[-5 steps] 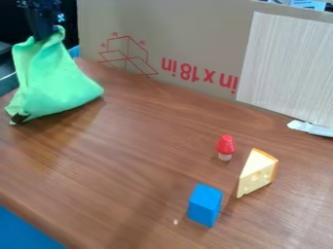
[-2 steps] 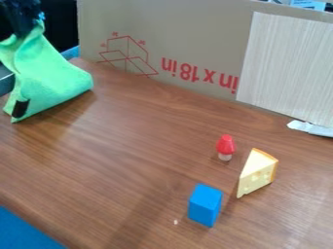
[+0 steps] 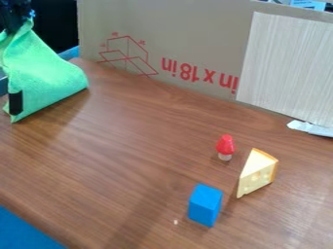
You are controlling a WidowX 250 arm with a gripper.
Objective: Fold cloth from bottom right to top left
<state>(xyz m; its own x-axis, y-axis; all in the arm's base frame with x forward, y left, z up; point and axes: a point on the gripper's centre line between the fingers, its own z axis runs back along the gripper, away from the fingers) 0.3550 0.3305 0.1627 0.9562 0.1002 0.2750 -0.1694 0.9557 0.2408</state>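
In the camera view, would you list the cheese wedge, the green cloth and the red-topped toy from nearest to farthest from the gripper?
From the gripper:
1. Green cloth, hanging from it at the left.
2. Red-topped toy, right of centre.
3. Cheese wedge, farther right and lower.

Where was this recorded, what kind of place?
Likely a workroom tabletop: a brown wooden table, a cardboard sheet standing behind it, and a robot gripper holding a green cloth.

Green cloth (image 3: 46,78), black patch near its lower corner; bunched upright, peaked top raised, at the table's left edge.
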